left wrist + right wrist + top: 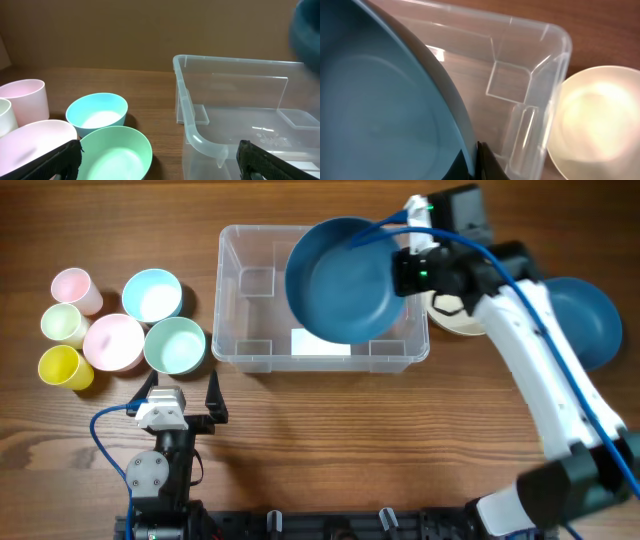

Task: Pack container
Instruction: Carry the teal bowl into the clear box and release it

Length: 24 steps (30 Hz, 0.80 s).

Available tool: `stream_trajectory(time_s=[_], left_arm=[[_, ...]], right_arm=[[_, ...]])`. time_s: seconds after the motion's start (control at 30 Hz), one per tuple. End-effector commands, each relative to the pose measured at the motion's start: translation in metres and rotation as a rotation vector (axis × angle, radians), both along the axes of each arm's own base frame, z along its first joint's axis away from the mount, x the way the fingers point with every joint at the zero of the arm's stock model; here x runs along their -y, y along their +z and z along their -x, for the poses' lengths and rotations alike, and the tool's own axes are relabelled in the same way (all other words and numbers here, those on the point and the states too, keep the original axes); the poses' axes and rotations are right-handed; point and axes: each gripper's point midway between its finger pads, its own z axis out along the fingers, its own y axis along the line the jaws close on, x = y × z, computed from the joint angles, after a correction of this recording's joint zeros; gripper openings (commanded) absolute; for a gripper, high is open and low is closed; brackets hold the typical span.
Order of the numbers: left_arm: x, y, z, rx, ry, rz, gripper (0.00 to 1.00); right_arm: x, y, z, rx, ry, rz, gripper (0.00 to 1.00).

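Right gripper (405,272) clamped on the rim of a dark blue plate (345,280), holding it over the clear container (228,330) beneath. Left gripper (182,392) spread wide, unladen; the container lies ahead to its right.

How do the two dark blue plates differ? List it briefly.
The held plate is pinched at its rim by the right claw over the container; the other plate lies on the table, ungripped. The held plate shows nearly whole; the other plate is partly hidden behind the arm. Both are round and dark blue.
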Motion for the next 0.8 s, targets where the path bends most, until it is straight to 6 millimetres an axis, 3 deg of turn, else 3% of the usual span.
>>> stream_trajectory(time_s=[0.0, 0.2, 0.43, 0.77], left_arm=[[0.003, -0.004, 0.000, -0.004, -0.015, -0.018, 1.00], [0.003, -0.004, 0.000, -0.004, -0.015, -0.018, 1.00], [0.003, -0.004, 0.000, -0.004, -0.015, -0.018, 1.00], [0.003, -0.004, 0.000, -0.004, -0.015, -0.018, 1.00]], right_arm=[[0.002, -0.018, -0.019, -0.008, -0.049, 0.038, 0.04], [-0.002, -0.049, -0.027, -0.048, -0.007, 0.086, 0.04], [-0.013, -0.054, -0.026, -0.005, 0.122, 0.230, 0.04], [-0.017, -0.072, -0.025, -0.020, 0.150, 0.319, 0.04]])
